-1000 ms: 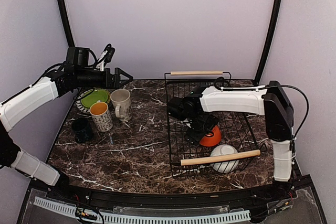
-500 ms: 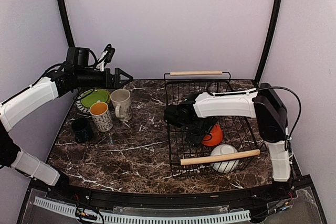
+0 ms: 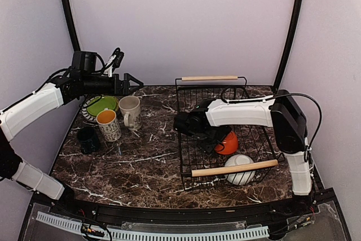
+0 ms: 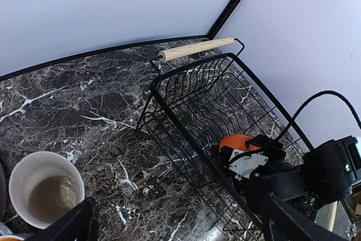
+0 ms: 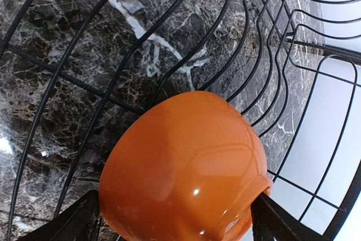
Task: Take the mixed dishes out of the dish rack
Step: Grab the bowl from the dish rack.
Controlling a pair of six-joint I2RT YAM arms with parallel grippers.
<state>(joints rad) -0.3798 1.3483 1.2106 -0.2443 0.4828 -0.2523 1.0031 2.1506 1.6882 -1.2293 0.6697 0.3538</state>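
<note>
Right tool (image 5: 176, 197) is open around the orange bowl (image 5: 186, 162), one finger on each side of it. The bowl is tipped on its side against the wire floor of the dish rack (image 3: 183, 139); whether it rests on the wires cannot be told. Curved rack dividers rise close beyond the bowl, and the rack's left wall stands just beside the tool's wrist, leaving little room that way. Nearer the arm bases from the tool, the white bowl (image 3: 240, 170) sits under the rack's near wooden handle (image 3: 234, 168). The far handle (image 3: 210, 78) lies well behind.

Since a second ago this tool and its wrist have slid left inside the rack. The whole rack has shifted a little left on the table (image 3: 152, 150).

Left tool (image 3: 135, 83) hangs with fingers spread wide and nothing between them, unmoved. Below it stands the cream mug (image 3: 130, 111). Out from there sit the lime-green plate (image 3: 101, 104), the patterned mug (image 3: 108, 125) and the dark green cup (image 3: 87, 138). Open marble lies between them and the rack.
</note>
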